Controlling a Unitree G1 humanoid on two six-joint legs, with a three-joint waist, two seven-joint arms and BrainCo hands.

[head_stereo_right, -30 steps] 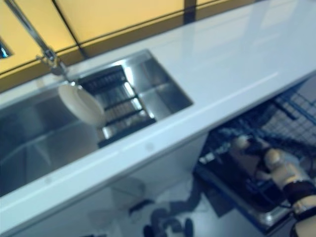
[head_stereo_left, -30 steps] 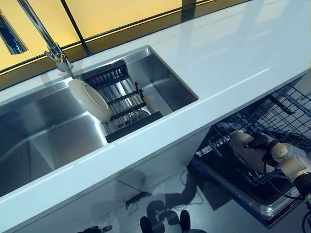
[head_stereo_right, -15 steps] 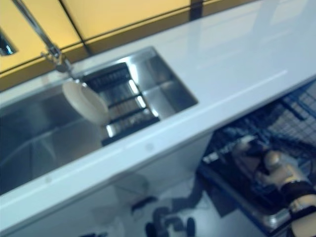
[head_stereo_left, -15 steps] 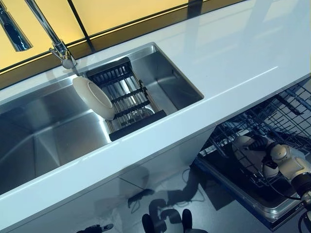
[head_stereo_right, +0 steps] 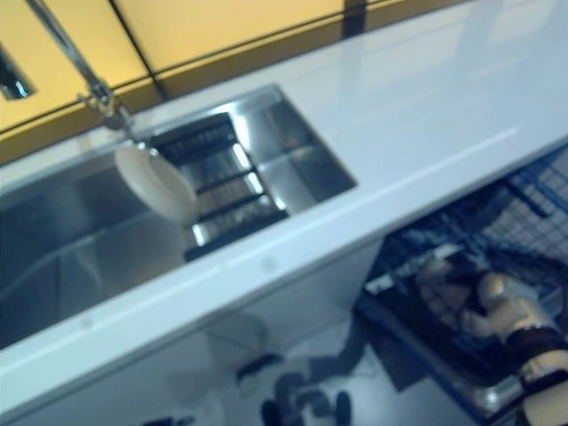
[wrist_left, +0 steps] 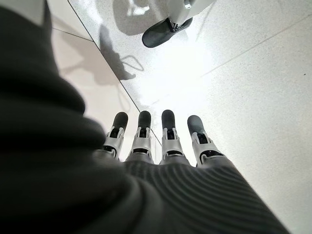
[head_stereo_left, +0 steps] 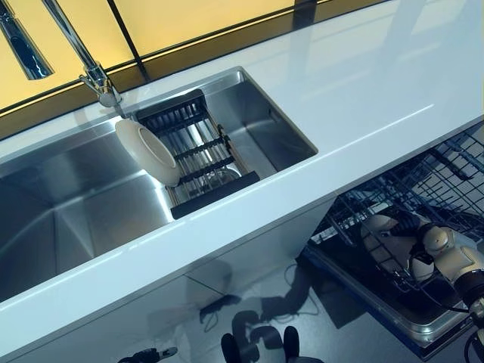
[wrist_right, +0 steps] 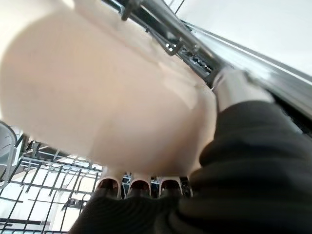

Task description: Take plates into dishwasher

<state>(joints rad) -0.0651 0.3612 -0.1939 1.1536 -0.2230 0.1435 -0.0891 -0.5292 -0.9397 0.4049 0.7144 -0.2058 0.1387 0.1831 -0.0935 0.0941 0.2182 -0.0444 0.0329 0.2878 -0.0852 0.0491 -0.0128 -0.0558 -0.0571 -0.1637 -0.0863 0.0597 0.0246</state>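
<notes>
A cream plate (head_stereo_left: pixel 147 151) stands on edge in the black drying rack (head_stereo_left: pixel 198 155) in the steel sink (head_stereo_left: pixel 68 204). My right hand (head_stereo_left: pixel 425 243) is low at the right, inside the pulled-out dishwasher rack (head_stereo_left: pixel 454 174). It is letting go of a second cream plate (head_stereo_left: pixel 384 236). In the right wrist view this plate (wrist_right: pixel 97 87) fills the picture, with my thumb (wrist_right: pixel 234 87) on its face and my fingers (wrist_right: pixel 139 187) under its rim, among the rack's wires. My left hand (wrist_left: pixel 165 146) hangs open and empty over the floor.
A white counter (head_stereo_left: pixel 355 83) runs across above the dishwasher, and its front edge overhangs the rack. A tap (head_stereo_left: pixel 83 64) stands behind the sink. The dishwasher's steel door edge (head_stereo_left: pixel 401 318) lies below the rack, above the grey floor (head_stereo_left: pixel 249 295).
The camera shifted a little early on. My right hand has eased the plate slightly lower inside the dishwasher rack. The plate in the sink has not moved.
</notes>
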